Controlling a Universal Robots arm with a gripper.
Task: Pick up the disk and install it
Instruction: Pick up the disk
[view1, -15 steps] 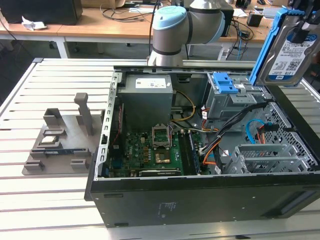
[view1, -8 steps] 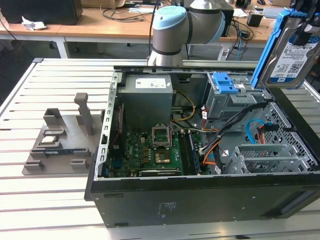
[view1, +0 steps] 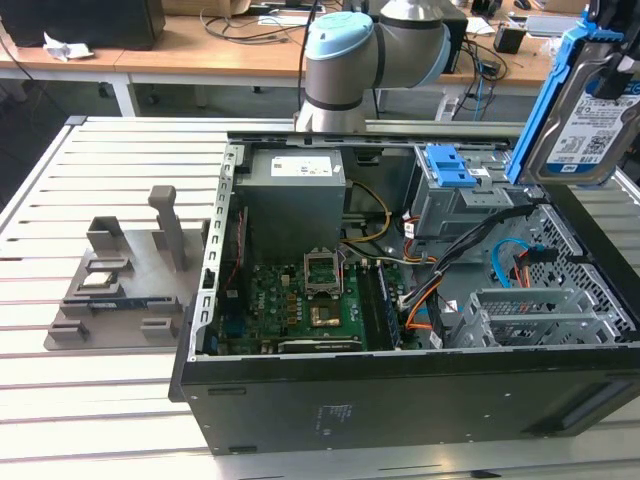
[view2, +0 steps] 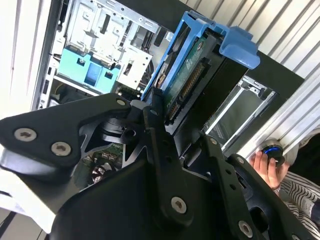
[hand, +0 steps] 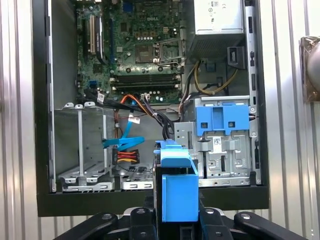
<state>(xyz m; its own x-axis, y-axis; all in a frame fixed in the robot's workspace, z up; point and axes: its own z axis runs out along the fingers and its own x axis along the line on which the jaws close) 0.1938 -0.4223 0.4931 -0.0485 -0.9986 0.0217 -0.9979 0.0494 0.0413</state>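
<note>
Little print is readable. The disk (view1: 585, 130), gripped in the tool (hand: 176, 207), bears a white-and-blue label; a grey box (view1: 295, 200) well away from it bears a white label strip.

In the exterior view a computer case (view1: 400, 410) lies on the table (view1: 90, 425), with a stand (view1: 125, 295) at its nine o'clock. Inside, the power supply (view1: 295, 190) sits at twelve o'clock of the motherboard (view1: 300, 310). The disk (view1: 585, 120) hangs over the case's two o'clock corner.

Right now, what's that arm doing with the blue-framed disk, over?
Gripper shut on the disk, held up over the open computer case. Not yet installed. Loose cables lie by the drive cage; a hand close by.
</note>
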